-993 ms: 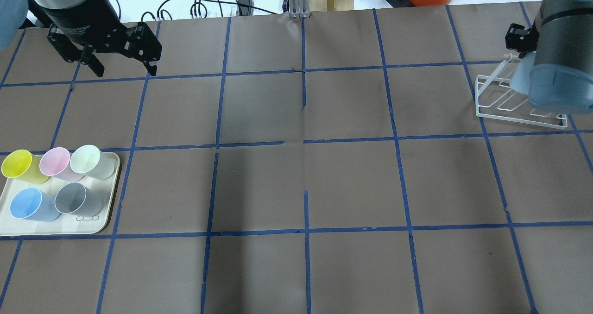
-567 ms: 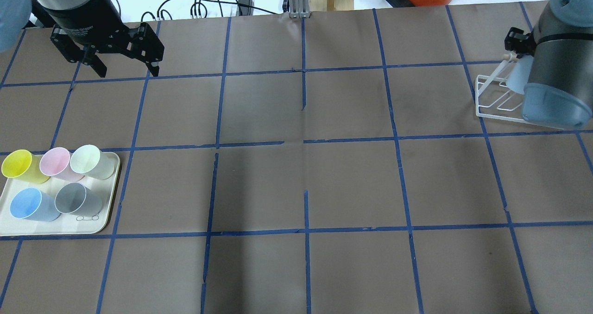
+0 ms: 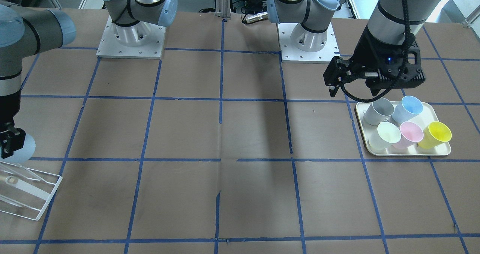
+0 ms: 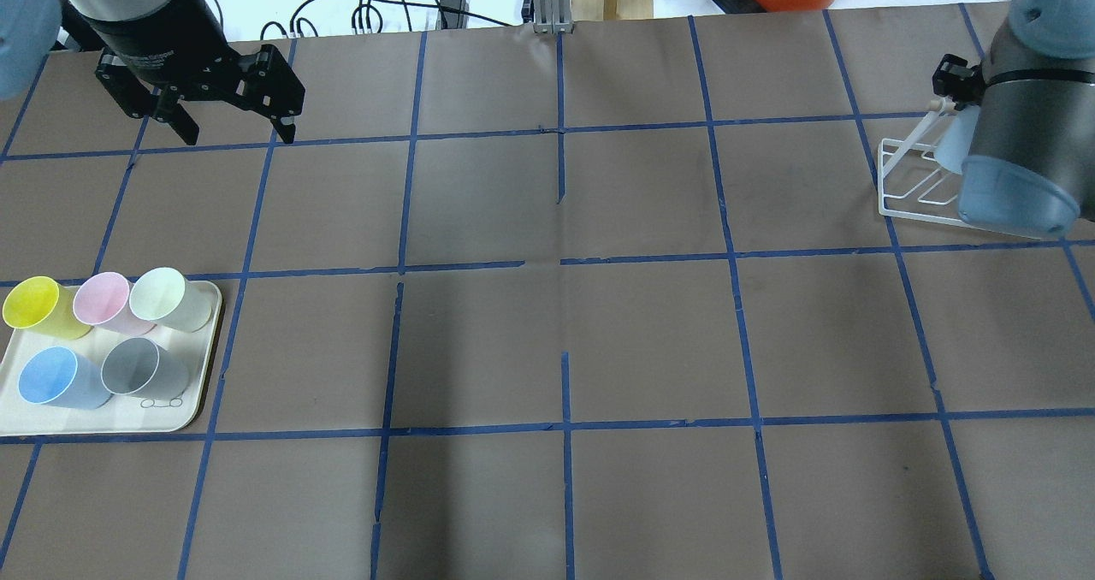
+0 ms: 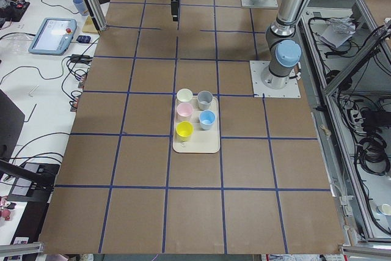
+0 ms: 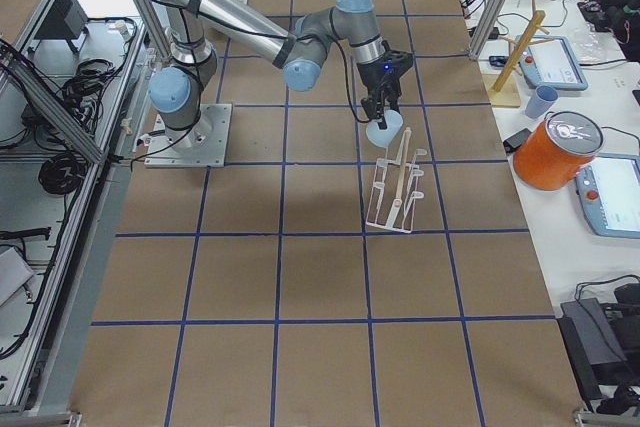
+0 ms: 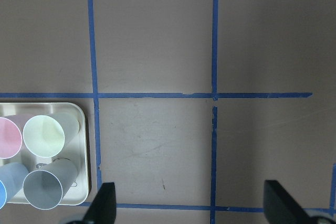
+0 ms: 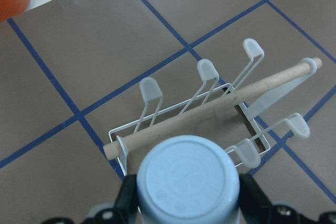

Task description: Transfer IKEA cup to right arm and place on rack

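Holding the likely light, stiff, slippery IKEA cup [image 8: 188, 174] over the rack [image 8: 206, 70]: right gripper [image 8: 188, 199] clamped across its sidewall; left gripper [image 4: 233, 128] fingers apart, empty.

1. The rack [image 4: 914, 190] sits partly beneath the right arm [image 4: 1014, 135].
2. The IKEA cup [image 4: 949, 145] shows over the rack, against that arm.
3. The left tool [image 4: 238, 133], jaws spread, hangs well apart from the rack.

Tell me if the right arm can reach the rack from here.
Probably yes: the right gripper, shut on the IKEA cup, hangs just above the rack with nothing between them.
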`<state>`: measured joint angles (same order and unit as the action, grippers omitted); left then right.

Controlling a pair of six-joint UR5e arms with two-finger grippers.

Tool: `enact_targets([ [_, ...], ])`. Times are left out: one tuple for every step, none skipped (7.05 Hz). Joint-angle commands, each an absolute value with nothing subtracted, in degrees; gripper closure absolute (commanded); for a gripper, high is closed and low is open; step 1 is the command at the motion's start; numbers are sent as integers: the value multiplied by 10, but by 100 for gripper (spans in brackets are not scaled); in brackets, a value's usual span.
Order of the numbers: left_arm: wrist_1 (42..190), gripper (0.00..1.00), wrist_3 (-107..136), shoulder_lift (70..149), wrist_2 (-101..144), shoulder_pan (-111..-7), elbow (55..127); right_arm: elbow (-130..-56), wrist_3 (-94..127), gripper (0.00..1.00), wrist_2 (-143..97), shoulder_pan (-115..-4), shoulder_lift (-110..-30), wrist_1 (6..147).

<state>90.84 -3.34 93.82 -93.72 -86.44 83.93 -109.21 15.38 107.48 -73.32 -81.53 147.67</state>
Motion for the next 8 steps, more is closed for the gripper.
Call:
enact_targets([
  [906, 0, -33, 937, -937, -864, 839, -1092, 157, 97, 1078, -732, -810, 1497],
  [907, 0, -33, 936, -920, -861, 836, -1093, 156, 97, 1078, -732, -804, 1500],
  [915, 0, -34, 933, -914, -856, 832, -1093, 152, 96, 1080, -729, -794, 1501],
  [920, 0, -34, 934, -910, -853, 827, -1094, 152, 90, 1080, -722, -792, 1501],
  [918, 0, -35, 936, -897, -853, 826, -1094, 155, 58, 1080, -721, -792, 1500],
  [918, 0, -35, 936, -894, -853, 828, -1094, 157, 29, 1081, -721, -793, 1500],
  [916, 0, -35, 933, -895, -855, 837, -1094, 156, 0, 1081, -721, -794, 1499],
  [916, 0, -35, 931, -894, -855, 838, -1094, 156, 0, 1081, -721, -794, 1499],
])
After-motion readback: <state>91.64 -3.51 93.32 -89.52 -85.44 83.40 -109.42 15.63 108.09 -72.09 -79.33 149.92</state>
